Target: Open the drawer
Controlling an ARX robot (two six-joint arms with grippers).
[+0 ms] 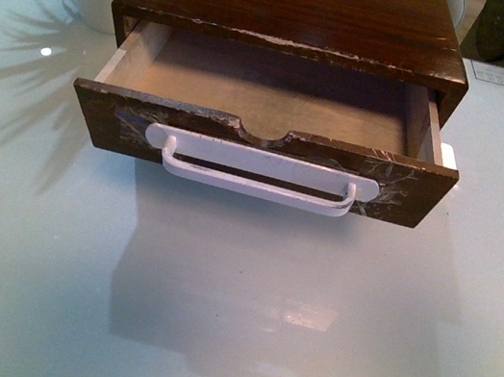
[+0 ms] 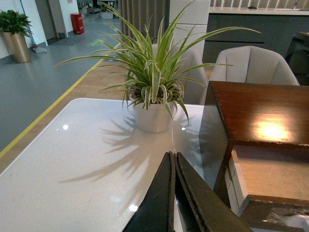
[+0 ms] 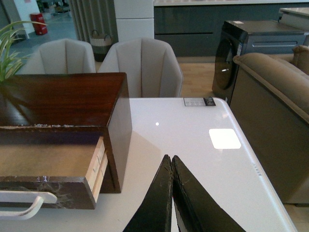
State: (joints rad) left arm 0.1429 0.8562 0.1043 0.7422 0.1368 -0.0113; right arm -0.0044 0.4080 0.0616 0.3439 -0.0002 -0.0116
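Front view shows the drawer [image 1: 264, 122] pulled well out of its cabinet [image 1: 299, 6] at the table's [image 1: 229, 321] far edge, its white handle [image 1: 259, 175] free. Left pincer [image 2: 175, 162] and right pincer [image 3: 172, 164] are both pressed narrow, empty, flanking the cabinet. Opening looks done; I judge only keeping clear remains.

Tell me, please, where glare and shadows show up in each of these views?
Front view: the drawer casts a soft shadow on the glossy table. Left wrist view: a bright glare patch on the cabinet top, and the plant throws leaf shadows. Right wrist view: a square reflection on the table.
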